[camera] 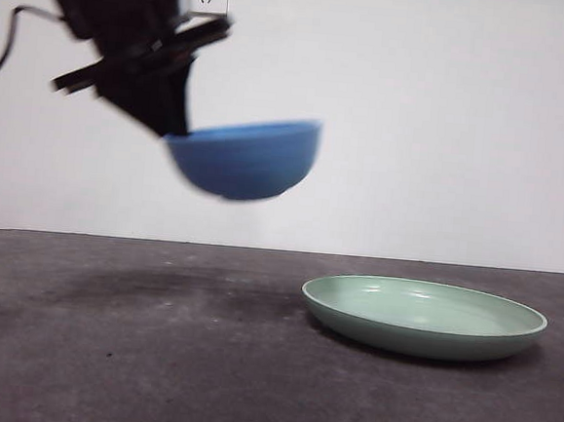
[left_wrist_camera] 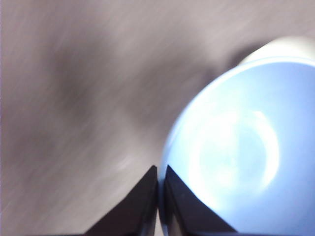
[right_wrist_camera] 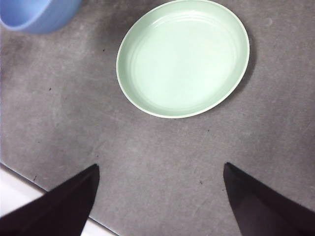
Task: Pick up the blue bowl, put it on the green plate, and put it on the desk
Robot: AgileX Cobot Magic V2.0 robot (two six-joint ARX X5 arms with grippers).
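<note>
While nothing is resting on it yet, the wide, shallow, pale sage-green round plate (camera: 424, 317) is sitting nearest the front camera on the flat, dark grey-brown, mottled desk (camera: 153, 357), toward one side. Its inside is lying bare.

Farther back and well above the desk, the round, medium-blue ridged bowl (camera: 244, 157) is hanging in the air, tilted slightly and blurred. The left gripper (left_wrist_camera: 158, 184) is holding it, its two black jaws pinching close together on the bowl's rim. The bowl is off to the side of the plate, not over it, with clear air between them.

The right gripper (right_wrist_camera: 160, 177) is waiting above the desk near the plate, its jaws spread wide and holding nothing.

Judging from this, the pickup looks done. Carrying the bowl across, lowering it onto the plate and then setting it on the desk all appear left to do.
</note>
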